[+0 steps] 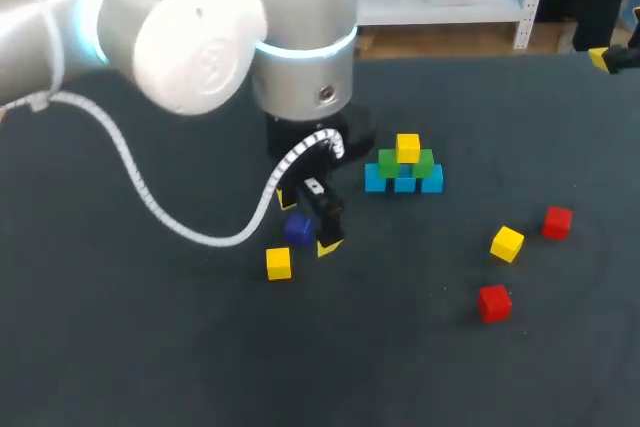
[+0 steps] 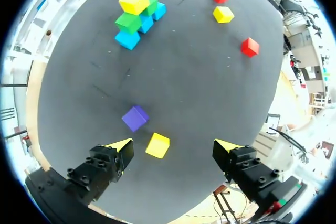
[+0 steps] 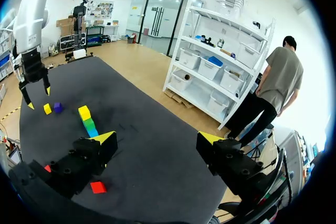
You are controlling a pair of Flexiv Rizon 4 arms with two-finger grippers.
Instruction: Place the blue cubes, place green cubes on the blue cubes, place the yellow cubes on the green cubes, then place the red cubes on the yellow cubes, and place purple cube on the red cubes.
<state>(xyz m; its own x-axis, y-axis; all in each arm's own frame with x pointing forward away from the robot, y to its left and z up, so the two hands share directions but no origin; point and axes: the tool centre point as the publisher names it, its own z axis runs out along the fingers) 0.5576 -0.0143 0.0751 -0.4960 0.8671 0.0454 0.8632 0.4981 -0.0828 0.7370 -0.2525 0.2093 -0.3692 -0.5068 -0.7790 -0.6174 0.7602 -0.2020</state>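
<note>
- Yellow layer seems in hand; stack (image 1: 404, 172) holds one yellow.
- Left claw (image 2: 174, 148) apart over loose yellow cube (image 2: 157, 145), near-left of stack.
- Next: lower, centre it, clamp.
- Right claw (image 3: 157, 138) apart, empty.

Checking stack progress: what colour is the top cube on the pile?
Yellow; the top cube shows best in the left wrist view.

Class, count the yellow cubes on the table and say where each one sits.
3. One yellow cube tops the green cubes; another lies beside the purple cube near the left gripper; the third lies between the red cubes. None appears hidden.
</note>
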